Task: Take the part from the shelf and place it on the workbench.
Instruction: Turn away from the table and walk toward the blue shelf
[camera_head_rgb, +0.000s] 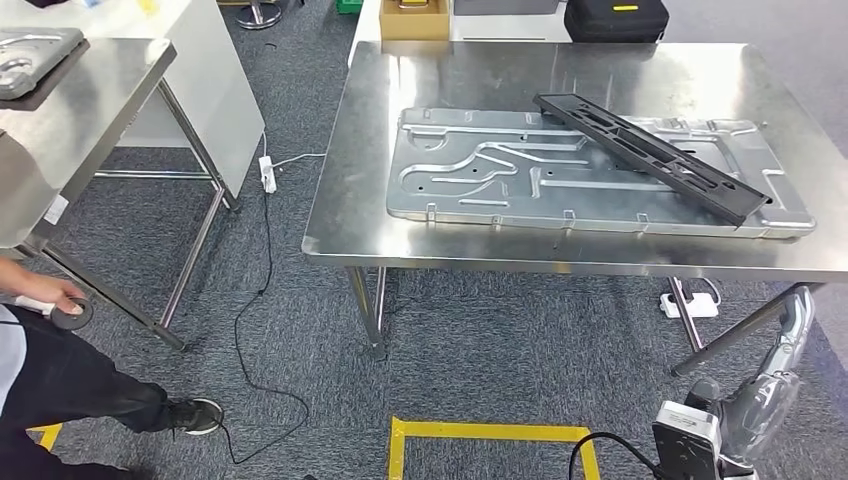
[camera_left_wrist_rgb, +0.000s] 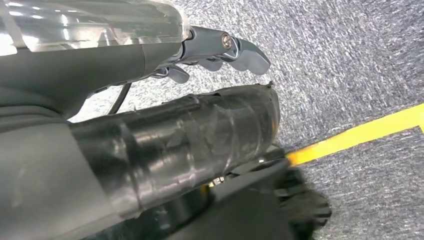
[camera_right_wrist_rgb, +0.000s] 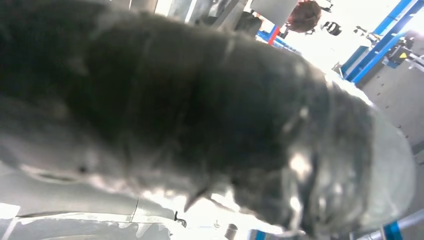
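A long black plastic part (camera_head_rgb: 650, 155) lies slantwise on a pressed silver metal panel (camera_head_rgb: 480, 175), which rests on the steel workbench (camera_head_rgb: 420, 250). At the far left, a grey moulded part (camera_head_rgb: 30, 50) sits on the steel shelf (camera_head_rgb: 100, 100). My right arm (camera_head_rgb: 760, 400) hangs low at the right, below the workbench's edge. My right hand (camera_right_wrist_rgb: 200, 115) is a dark blur close to its wrist camera, so its fingers cannot be made out. Over the carpet hangs my left hand (camera_left_wrist_rgb: 190, 135), with its grey fingers (camera_left_wrist_rgb: 235, 47) apart from the taped thumb and holding nothing.
A person stands at the lower left with a round black object (camera_head_rgb: 70, 315) in one hand. A power strip (camera_head_rgb: 267, 172) and cable lie between shelf and workbench. Yellow floor tape (camera_head_rgb: 490, 432) marks a spot before the bench. A black case (camera_head_rgb: 615, 18) and cardboard box (camera_head_rgb: 415, 18) stand behind.
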